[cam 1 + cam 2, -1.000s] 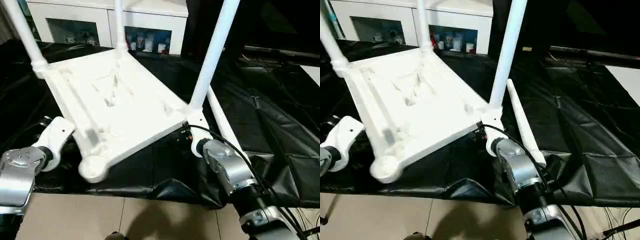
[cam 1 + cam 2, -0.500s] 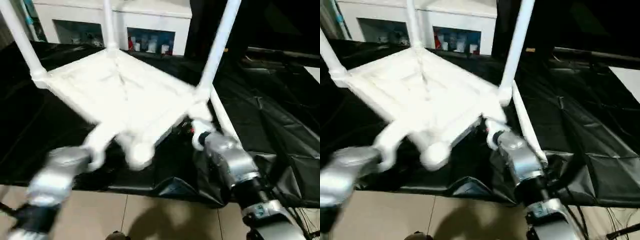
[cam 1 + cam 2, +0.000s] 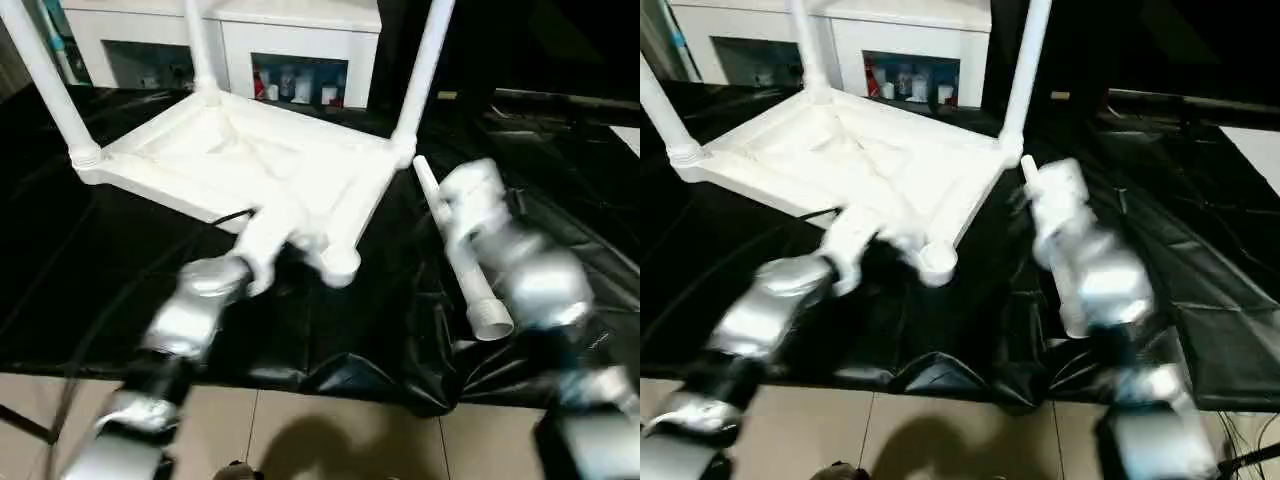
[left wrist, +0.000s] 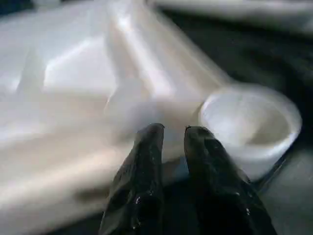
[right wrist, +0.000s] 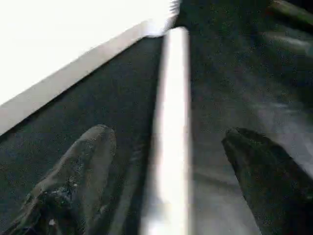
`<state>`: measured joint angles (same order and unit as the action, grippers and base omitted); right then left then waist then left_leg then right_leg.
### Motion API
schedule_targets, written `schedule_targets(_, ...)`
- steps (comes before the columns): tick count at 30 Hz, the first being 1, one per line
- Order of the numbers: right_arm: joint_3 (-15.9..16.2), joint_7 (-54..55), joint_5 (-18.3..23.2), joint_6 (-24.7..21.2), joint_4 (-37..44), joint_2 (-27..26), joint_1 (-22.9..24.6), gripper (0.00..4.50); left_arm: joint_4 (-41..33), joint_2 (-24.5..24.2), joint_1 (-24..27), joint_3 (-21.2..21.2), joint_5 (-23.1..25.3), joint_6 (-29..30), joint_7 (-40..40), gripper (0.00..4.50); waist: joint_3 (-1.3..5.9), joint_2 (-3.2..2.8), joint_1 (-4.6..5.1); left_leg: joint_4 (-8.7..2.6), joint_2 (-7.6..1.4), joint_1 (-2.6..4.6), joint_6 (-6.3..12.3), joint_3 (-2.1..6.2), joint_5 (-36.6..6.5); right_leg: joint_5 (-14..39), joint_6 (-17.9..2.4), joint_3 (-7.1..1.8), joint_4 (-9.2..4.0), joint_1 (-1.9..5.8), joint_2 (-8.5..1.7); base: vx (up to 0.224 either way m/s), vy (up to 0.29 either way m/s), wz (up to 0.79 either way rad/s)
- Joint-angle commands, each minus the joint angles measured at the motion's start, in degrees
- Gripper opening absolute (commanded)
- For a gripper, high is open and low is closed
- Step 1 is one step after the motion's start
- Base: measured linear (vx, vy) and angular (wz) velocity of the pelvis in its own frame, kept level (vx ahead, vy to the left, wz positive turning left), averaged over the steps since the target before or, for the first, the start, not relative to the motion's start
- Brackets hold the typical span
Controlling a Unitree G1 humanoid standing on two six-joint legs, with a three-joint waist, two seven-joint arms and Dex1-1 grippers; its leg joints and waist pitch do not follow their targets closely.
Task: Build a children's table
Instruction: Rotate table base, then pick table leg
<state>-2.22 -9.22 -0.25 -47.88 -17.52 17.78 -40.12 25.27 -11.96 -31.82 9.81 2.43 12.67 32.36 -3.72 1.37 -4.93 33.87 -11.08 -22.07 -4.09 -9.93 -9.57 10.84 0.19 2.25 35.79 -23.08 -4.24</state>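
The children's table lies upside down on the black sheet: a white ribbed tabletop (image 3: pixel 250 160) with three legs (image 3: pixel 425 60) standing up from its corners. The near corner socket (image 3: pixel 340 265) is empty. My left gripper (image 4: pixel 173 129) is at the tabletop's near edge just beside that socket (image 4: pixel 249 122), its black fingers (image 4: pixel 146 156) almost together and pinched on the rim. A fourth leg (image 3: pixel 487 312) lies loose on the sheet to the right. My right gripper (image 5: pixel 167 132) hovers over this leg (image 5: pixel 171 98), open, one finger on each side of it.
The work table's black sheet (image 3: pixel 120 280) is wrinkled and hangs over the front edge, with tiled floor (image 3: pixel 300 430) below. A white cabinet with glass doors (image 3: pixel 290 50) stands behind the table.
The tabletop has swung round and come down flatter on the sheet, my left gripper moving with its near edge. My right arm left the tabletop's right corner and moved over the loose leg.
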Motion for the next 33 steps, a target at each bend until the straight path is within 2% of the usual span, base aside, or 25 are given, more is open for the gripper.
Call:
schedule_targets(1, -1.60, -0.07, 0.98, -3.03, -0.98, 0.60, -0.01, 4.26, -1.70, -0.11, 0.42, 0.65, -0.74, -0.09, 1.29, 0.99, 4.80, -0.42, 0.16, -3.37, -1.16, 1.17, -1.60, 0.10, -6.60, -0.25, -11.50, -2.12, -3.38, 3.33, -2.78, 0.000, 0.000, 0.00)
schedule_targets(2, -2.01, -0.28, 1.30, -4.31, -1.29, 0.97, -0.56, 4.38, -3.37, -0.58, 1.16, 0.97, -1.08, 0.48, 2.42, 0.99, 4.78, -0.15, 0.32, -3.34, -1.16, 1.10, -1.37, 0.06, -6.39, -0.31, -11.81, -2.11, -3.41, 3.40, -2.81, 0.000, 0.000, 0.00)
schedule_targets(4, -2.29, -0.68, 1.08, -7.00, -1.85, 1.59, -1.52, 4.46, -6.17, -1.58, 2.50, 1.52, -2.09, 1.13, 4.91, 0.99, 4.83, -0.24, 0.47, -3.30, -1.23, 1.16, -1.16, 0.11, -6.07, -0.04, -12.31, -2.05, -3.28, 3.42, -2.87, 0.000, 0.000, 0.00)
schedule_targets(5, -2.61, -0.72, 1.02, -8.45, -2.71, 1.99, -2.20, 4.46, -8.73, -2.38, 3.60, 1.98, -2.95, 1.95, 6.99, 0.99, 4.76, 0.24, 0.65, -3.36, -1.25, 1.05, -0.93, 0.01, -6.05, 0.36, -12.33, -2.06, -3.41, 3.37, -2.80, 0.000, 0.000, 0.00)
schedule_targets(6, -4.44, -1.03, 2.37, -11.53, -4.90, 2.11, -3.53, 4.46, -13.47, -3.97, 5.59, 2.89, -4.70, 3.61, 11.07, 0.99, 4.69, 0.03, 0.64, -3.36, -1.30, 1.21, -0.96, -0.02, -6.41, 1.63, -12.59, -2.05, -3.42, 3.20, -2.85, 0.000, 0.000, 0.00)
schedule_targets(7, -5.44, -1.48, 3.38, -13.38, -5.92, 2.02, -4.13, 4.46, -15.18, -4.61, 6.33, 3.27, -5.43, 4.25, 12.79, 0.99, 4.68, -0.08, 0.93, -3.39, -1.36, 1.13, -1.05, 0.04, -6.90, 2.58, -12.97, -2.04, -3.30, 3.27, -2.92, 0.000, 0.000, 0.00)
schedule_targets(8, -5.61, -2.44, 4.09, -14.76, -6.82, 2.17, -4.40, 4.46, -17.08, -5.50, 7.12, 3.79, -6.21, 5.28, 14.62, 0.99, 4.46, -0.02, 1.02, -3.37, -1.36, 1.33, -1.23, -0.15, -8.32, 4.47, -12.81, -2.06, -3.62, 2.87, -2.76, 0.000, 0.000, 0.00)
schedule_targets(10, -5.10, -4.49, 5.05, -16.27, -8.24, 2.62, -4.31, 4.46, -20.59, -7.61, 8.54, 5.11, -7.42, 6.92, 17.84, 0.99, 4.25, -0.03, 1.08, -3.54, -1.47, 1.40, -1.78, -0.12, -9.91, 7.90, -12.05, -2.03, -3.85, 2.71, -2.89, 0.000, 0.000, 0.00)
schedule_targets(11, -5.13, -5.26, 5.63, -17.09, -8.99, 2.65, -4.23, 4.46, -22.23, -8.62, 9.12, 5.71, -8.11, 7.99, 19.24, 0.99, 4.25, -0.07, 1.08, -3.54, -1.51, 1.48, -1.92, -0.12, -10.14, 8.24, -11.99, -2.06, -3.87, 2.67, -2.98, 0.000, 0.000, 0.00)
schedule_targets(12, -5.29, -5.72, 6.13, -17.69, -9.49, 2.60, -4.17, 4.46, -23.32, -9.28, 9.49, 6.10, -8.58, 8.65, 20.07, 0.99, 4.21, 0.40, 1.14, -3.58, -1.48, 1.41, -1.86, -0.19, -10.09, 8.65, -11.87, -2.04, -3.95, 2.65, -2.91, 0.000, 0.000, 0.00)
schedule_targets(14, -5.57, -6.24, 6.82, -18.50, -10.00, 2.46, -4.08, 4.46, -24.47, -9.94, 9.84, 6.46, -9.13, 9.42, 20.87, 0.99, 4.18, 0.12, 1.11, -3.55, -1.43, 1.39, -2.05, -0.21, -9.66, 8.93, -11.67, -2.06, -3.90, 2.57, -2.89, 0.000, 0.000, 0.00)
schedule_targets(15, -6.53, -8.45, 9.17, -21.66, -11.28, 1.83, -3.54, 4.46, -27.39, -10.97, 10.21, 7.15, -10.40, 12.31, 22.29, 0.99, 4.26, 0.41, 1.05, -3.52, -1.42, 1.35, -2.03, -0.23, -8.87, 8.44, -11.53, -2.11, -3.69, 2.76, -2.95, 0.000, 0.000, 0.00)
schedule_targets(17, -6.17, -9.27, 9.43, -22.37, -11.64, 1.85, -3.24, 4.46, -28.06, -11.10, 10.27, 7.32, -10.79, 13.11, 22.69, 0.99, 4.25, 0.30, 1.03, -3.55, -1.42, 1.22, -1.99, -0.19, -8.39, 8.22, -11.47, -2.03, -3.68, 2.74, -2.89, 0.000, 0.000, 0.00)
schedule_targets(20, -5.14, -8.84, 8.10, -22.79, -14.03, 2.13, -2.33, 4.46, -30.11, -10.41, 9.80, 6.71, -11.97, 17.58, 22.12, 0.99, 4.31, 0.91, 1.01, -3.42, -1.41, 1.21, -1.97, -0.38, -6.94, 7.84, -11.53, -2.06, -3.65, 2.72, -2.96, 0.000, 0.000, 0.00)
schedule_targets(21, -5.56, -8.76, 8.22, -22.93, -14.40, 2.15, -2.35, 4.46, -30.44, -10.22, 9.64, 6.45, -12.20, 18.13, 21.88, 0.99, 4.33, 0.83, 0.95, -3.40, -1.39, 1.22, -2.02, -0.37, -6.71, 7.62, -11.63, -2.04, -3.54, 2.76, -2.98, 0.000, 0.000, 0.00)
schedule_targets(22, -5.65, -8.73, 8.24, -22.94, -14.46, 2.15, -2.36, 4.31, -30.49, -10.19, 9.61, 6.41, -12.24, 18.20, 21.83, 0.99, 4.33, 1.18, 0.92, -3.40, -1.34, 1.11, -1.80, -0.39, -6.40, 7.79, -11.58, -2.01, -3.58, 2.83, -2.97, 0.000, 0.000, 0.00)
schedule_targets(23, -5.86, -8.65, 8.29, -22.98, -14.61, 2.16, -2.37, 4.19, -30.59, -10.12, 9.53, 6.31, -12.32, 18.35, 21.72, 0.99, 4.29, 1.08, 0.87, -3.43, -1.35, 1.14, -1.77, -0.41, -6.52, 8.05, -11.38, -2.01, -3.65, 2.79, -2.97, 0.000, 0.000, 0.00)
schedule_targets(25, -5.59, -9.19, 8.59, -22.86, -15.43, 2.64, -2.28, 4.07, -31.22, -10.59, 9.33, 6.58, -12.17, 18.30, 21.58, 0.99, 4.27, 1.35, 0.94, -3.44, -1.35, 1.13, -1.71, -0.41, -6.92, 9.31, -10.63, -2.01, -3.83, 2.74, -2.99, 0.000, 0.000, 0.00)
schedule_targets(32, -5.81, -9.15, 8.94, -21.57, -17.54, 3.17, -3.04, 3.50, -32.45, -11.13, 9.30, 6.60, -12.38, 20.39, 20.90, 0.99, 4.35, 1.32, 1.01, -3.41, -1.33, 1.13, -2.19, -0.36, -6.88, 9.17, -10.07, -1.97, -3.75, 2.66, -2.91, 0.000, 0.000, 0.00)
schedule_targets(33, -5.91, -9.09, 8.97, -21.44, -17.68, 3.16, -3.08, 3.31, -32.54, -11.18, 9.26, 6.63, -12.40, 20.57, 20.89, 0.99, 4.34, 1.41, 0.97, -3.39, -1.31, 1.17, -2.18, -0.38, -7.03, 9.19, -10.11, -1.96, -3.80, 2.64, -2.88, 0.000, 0.000, 0.00)
